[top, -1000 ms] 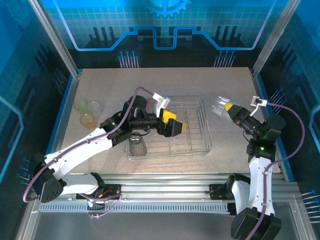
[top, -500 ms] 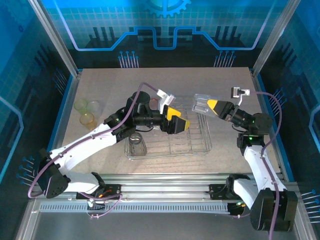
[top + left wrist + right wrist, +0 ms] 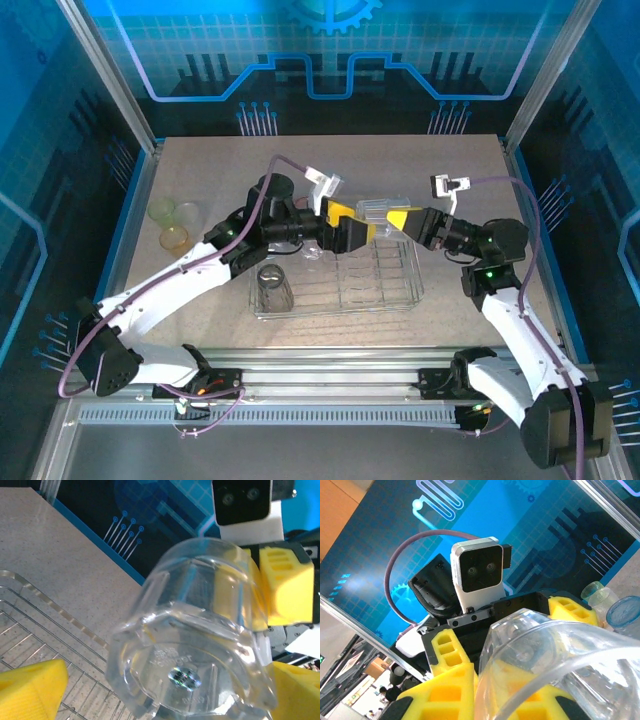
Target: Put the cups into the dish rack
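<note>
A clear cup point(image 3: 372, 211) hangs on its side above the back of the dish rack point(image 3: 403, 291). My right gripper point(image 3: 392, 220) is shut on its rim end. In the right wrist view the clear cup point(image 3: 555, 650) sits between my yellow fingers point(image 3: 440, 695). My left gripper point(image 3: 352, 230) is open, facing the cup's base. Seen from the left wrist, the cup's base point(image 3: 192, 665) lies between its spread fingers point(image 3: 30, 687), with a gap on the left side. A smoky grey cup point(image 3: 272, 288) stands upside down in the rack's front left corner.
Three cups stand together at the table's left: yellow-green point(image 3: 162, 210), pale blue point(image 3: 187, 213) and yellow point(image 3: 175, 238). The rack's wire floor point(image 3: 30, 625) lies below the left fingers. Both arms meet over the rack's back half.
My right arm has swung left, carrying the clear cup from the table's right side to the left gripper above the rack. The left gripper has turned slightly toward it, still open.
</note>
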Robot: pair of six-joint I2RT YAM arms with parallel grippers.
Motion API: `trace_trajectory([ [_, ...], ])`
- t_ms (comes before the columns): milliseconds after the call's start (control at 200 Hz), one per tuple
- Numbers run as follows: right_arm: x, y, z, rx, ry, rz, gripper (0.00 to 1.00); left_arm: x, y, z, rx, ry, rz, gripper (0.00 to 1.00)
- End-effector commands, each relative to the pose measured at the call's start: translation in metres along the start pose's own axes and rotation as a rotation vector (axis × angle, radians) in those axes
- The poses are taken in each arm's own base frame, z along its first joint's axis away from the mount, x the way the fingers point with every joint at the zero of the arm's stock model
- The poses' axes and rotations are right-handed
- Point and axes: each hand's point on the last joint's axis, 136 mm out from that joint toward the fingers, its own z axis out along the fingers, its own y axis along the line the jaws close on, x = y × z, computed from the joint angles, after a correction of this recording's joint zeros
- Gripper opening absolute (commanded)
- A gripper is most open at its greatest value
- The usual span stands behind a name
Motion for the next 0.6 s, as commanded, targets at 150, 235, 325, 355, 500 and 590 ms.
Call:
trace_trajectory([
  [150, -0.005, 0.023, 0.013, -0.047, -0.001, -0.085, 0.0, -0.019, -0.005, -0.003, 0.033, -0.078, -0.028, 0.96],
  [235, -0.005, 0.022, 0.016, -0.049, -0.003, -0.085, 0.0, -0.018, -0.006, -0.003, 0.049, -0.079, -0.036, 0.93],
  [325, -0.005, 0.021, 0.018, -0.052, 0.0, -0.079, 0.0, -0.017, -0.006, -0.003, 0.054, -0.083, -0.049, 0.89],
  [355, -0.004, 0.022, 0.018, -0.054, -0.001, -0.081, 0.0, -0.017, -0.006, -0.003, 0.062, -0.084, -0.053, 0.88],
  [500, -0.006, 0.02, 0.019, -0.048, -0.011, -0.079, 0.0, -0.015, -0.011, -0.003, 0.109, -0.09, -0.065, 0.75],
  [590, -0.005, 0.019, 0.02, -0.046, -0.01, -0.072, 0.0, -0.015, -0.013, -0.003, 0.125, -0.092, -0.071, 0.67],
])
